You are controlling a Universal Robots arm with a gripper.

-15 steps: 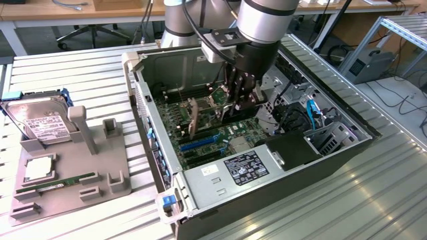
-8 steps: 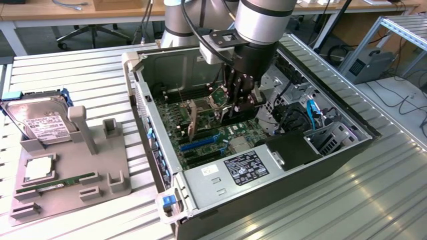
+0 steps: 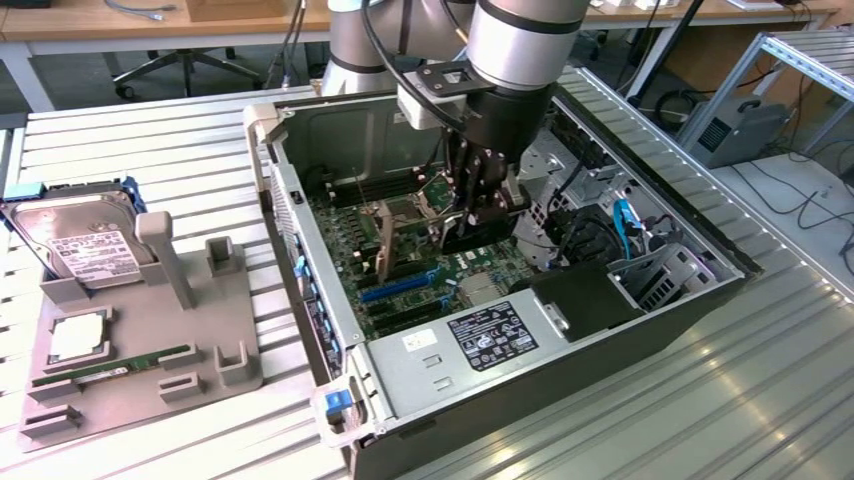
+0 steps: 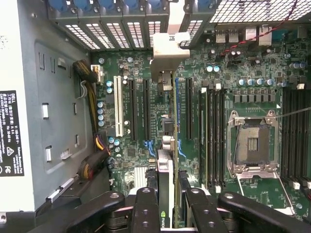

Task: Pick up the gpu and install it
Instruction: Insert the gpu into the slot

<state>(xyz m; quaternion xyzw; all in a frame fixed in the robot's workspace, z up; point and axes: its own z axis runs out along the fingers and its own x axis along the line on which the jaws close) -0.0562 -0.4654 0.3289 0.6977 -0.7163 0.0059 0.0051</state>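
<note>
My claw [image 4: 167, 204] clamped on gpu [image 4: 165, 160], edge-on above motherboard [image 4: 194, 116] slot; best keep card upright, bracket toward rear grille.

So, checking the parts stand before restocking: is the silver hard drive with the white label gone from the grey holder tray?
No, the silver hard drive with the white label sits upright in the grey holder tray.

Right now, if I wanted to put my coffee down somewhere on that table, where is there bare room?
The slatted table is bare on the exterior view's right of the computer case, and between the case and the grey parts holder. Inside the case it is crowded: the claw holds the gpu above the motherboard.
</note>
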